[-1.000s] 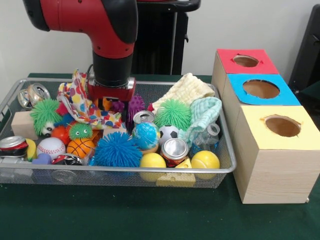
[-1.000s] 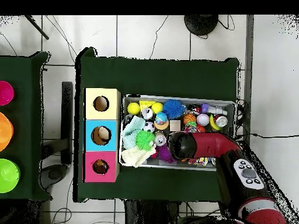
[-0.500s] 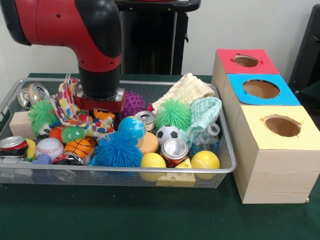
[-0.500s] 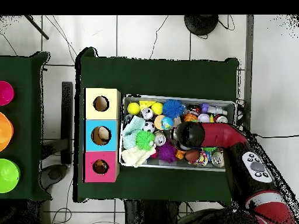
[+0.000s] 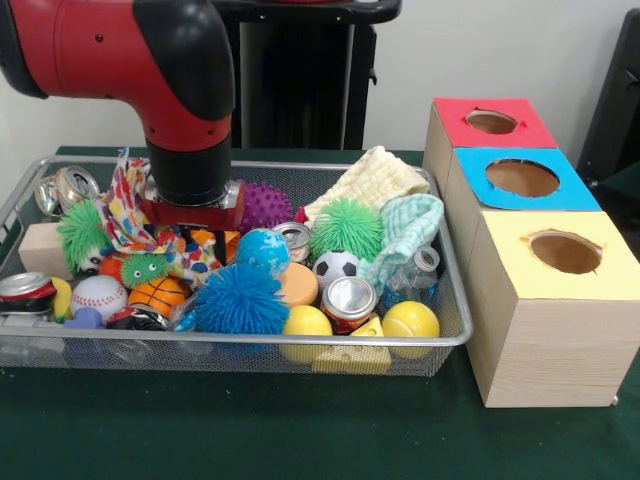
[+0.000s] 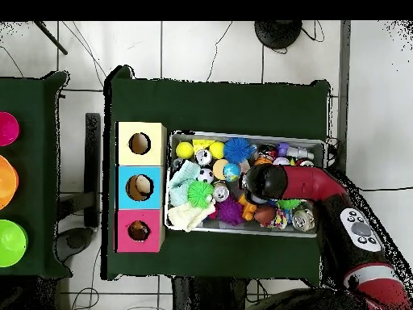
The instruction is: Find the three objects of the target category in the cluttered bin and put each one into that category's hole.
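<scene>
Front view showed the cluttered bin (image 5: 452,338), a shallow wire-mesh tray, filling the left and centre of the frame on the green table (image 5: 300,430). The red and black arm (image 5: 150,60) came down from the upper left, and its gripper (image 5: 190,212) was sunk among the toys in the left half of the tray, against a patterned cloth (image 5: 125,205); whether the jaws were open or closed, or held anything, could not be told. Just right of the wrist sat a purple spiky ball (image 5: 266,205), and lower down a blue spiky ball (image 5: 238,300) beside a basketball (image 5: 160,293) and a baseball (image 5: 100,295). A green spiky ball (image 5: 345,227) lay at centre against a pale green cloth (image 5: 410,225). Three wooden boxes stood at the right, topped red (image 5: 490,122), blue (image 5: 520,178) and yellow (image 5: 560,252), each with a round hole.

Overhead, the arm (image 6: 310,182) reached in from the lower right over the tray's (image 6: 242,232) right half.
</scene>
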`<action>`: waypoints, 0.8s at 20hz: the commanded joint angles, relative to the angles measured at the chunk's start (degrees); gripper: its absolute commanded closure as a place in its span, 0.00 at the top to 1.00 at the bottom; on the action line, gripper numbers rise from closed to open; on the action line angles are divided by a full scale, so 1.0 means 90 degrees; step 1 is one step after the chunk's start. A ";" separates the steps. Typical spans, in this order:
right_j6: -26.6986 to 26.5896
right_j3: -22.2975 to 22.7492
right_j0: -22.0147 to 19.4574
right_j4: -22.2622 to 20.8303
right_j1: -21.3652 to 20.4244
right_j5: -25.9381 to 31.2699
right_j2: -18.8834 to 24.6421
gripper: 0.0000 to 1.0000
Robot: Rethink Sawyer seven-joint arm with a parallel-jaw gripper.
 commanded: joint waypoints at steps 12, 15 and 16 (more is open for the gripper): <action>-0.0460 0.0306 0.0117 -0.0205 -0.0430 -0.0154 0.0303 0.00; 0.0207 0.1173 0.0411 0.0039 -0.1173 -0.0149 0.0123 0.00; 0.0446 0.1403 0.0556 0.0092 -0.1408 -0.0168 0.0028 0.00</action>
